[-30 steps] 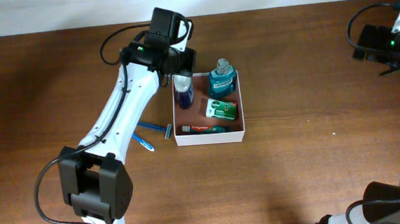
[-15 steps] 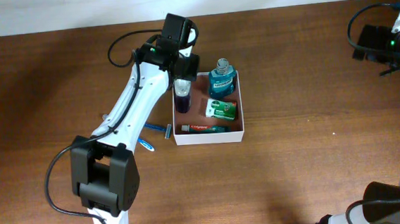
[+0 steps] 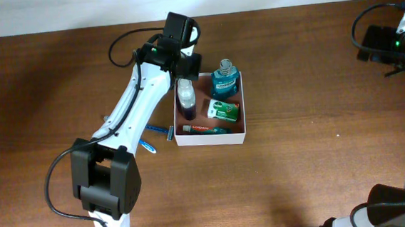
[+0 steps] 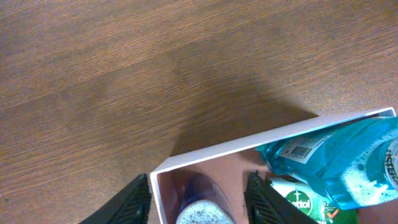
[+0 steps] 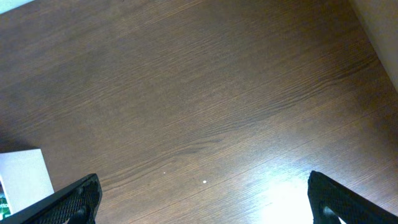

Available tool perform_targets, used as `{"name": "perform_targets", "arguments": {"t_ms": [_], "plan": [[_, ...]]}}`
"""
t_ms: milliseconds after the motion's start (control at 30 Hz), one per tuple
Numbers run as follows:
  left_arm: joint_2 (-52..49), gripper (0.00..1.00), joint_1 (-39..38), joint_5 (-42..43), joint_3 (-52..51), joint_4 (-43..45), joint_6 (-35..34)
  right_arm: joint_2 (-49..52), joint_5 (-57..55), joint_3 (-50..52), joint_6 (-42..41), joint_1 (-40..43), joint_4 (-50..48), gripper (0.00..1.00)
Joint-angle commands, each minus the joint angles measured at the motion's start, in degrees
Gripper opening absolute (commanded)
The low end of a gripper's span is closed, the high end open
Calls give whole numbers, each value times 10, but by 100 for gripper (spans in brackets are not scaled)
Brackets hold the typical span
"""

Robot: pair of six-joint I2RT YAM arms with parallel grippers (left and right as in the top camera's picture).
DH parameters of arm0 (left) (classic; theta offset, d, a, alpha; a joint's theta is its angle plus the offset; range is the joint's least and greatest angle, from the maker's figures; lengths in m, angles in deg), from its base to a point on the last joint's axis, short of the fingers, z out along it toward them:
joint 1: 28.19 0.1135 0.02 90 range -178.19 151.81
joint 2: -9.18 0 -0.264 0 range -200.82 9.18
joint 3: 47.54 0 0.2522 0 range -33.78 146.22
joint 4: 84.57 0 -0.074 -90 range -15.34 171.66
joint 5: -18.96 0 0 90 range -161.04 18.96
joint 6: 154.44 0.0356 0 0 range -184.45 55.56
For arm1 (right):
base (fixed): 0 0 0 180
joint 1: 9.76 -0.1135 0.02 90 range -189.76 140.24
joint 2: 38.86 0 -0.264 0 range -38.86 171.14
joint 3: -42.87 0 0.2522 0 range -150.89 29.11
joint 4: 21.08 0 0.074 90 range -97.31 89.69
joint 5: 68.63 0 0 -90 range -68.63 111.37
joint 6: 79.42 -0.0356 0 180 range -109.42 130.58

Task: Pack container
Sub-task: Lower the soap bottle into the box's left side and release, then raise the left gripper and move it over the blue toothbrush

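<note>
The container (image 3: 244, 110) is a square white box with a reddish-brown inside, at the table's middle. It holds a blue mouthwash bottle (image 3: 224, 82), a green soap box (image 3: 224, 110), a toothpaste tube (image 3: 205, 130) and a small bottle of dark blue liquid (image 3: 185, 99) standing by its left wall. My left gripper (image 3: 185, 73) hovers open over the box's far left corner. In the left wrist view the container's rim (image 4: 249, 142) and the small bottle (image 4: 202, 211) show between its spread fingers, untouched. My right gripper (image 3: 374, 41) is open and empty at the far right.
A blue razor (image 3: 157, 129) and a toothbrush (image 3: 145, 144) lie on the table just left of the container. The right wrist view shows bare wood and a white corner of the container (image 5: 25, 174) at its left edge.
My left gripper has let go of the small dark blue bottle, which still stands upright in the box's left side. The right arm has not moved.
</note>
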Motion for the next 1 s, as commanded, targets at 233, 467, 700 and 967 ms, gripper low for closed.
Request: {"name": "perform_targets", "arguments": {"t_ms": [233,467,700,967], "plan": [[31,56,-1,-4,21,-16,5,3,3,-4,-7,2,-1,99],[78,59,19,-9,72,-9,5,3,3,-4,-7,2,-1,99],[103,73,82,-33,89,-28,5,3,3,-4,-7,2,-1,99],[101,73,174,-36,87,-162,-172,3,3,-4,-7,2,-1,99]]}}
